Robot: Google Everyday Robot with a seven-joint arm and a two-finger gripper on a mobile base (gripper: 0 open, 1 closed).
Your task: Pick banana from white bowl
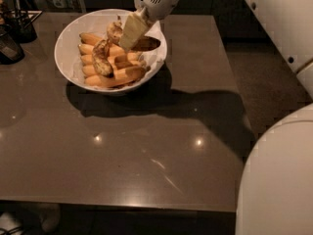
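Glossy dark tabletop (146, 155) with small light glints, dim floor beyond its right edge, dark containers (11, 47) at far left. On the table's far side, white bowl (66, 35) heaped with bananas (110, 77) (several brown-spotted). Gripper (126, 42) angled down from upper right, tip at the heap's top; jaws shut.

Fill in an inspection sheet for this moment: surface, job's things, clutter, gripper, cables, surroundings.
Surface: dark table, glossy, with light glints.
Job's things: white bowl at the table's far side, paper-lined, holding a pile of bananas, several brown-spotted.
Clutter: dark containers at the far left edge, apart from the bowl.
Gripper: gripper reaches down into the bowl's right half, tip among the bananas.
Cables: dark loops at the bottom left corner, below the table.
Surroundings: robot's white body at lower right; dark floor beyond the table's right edge.
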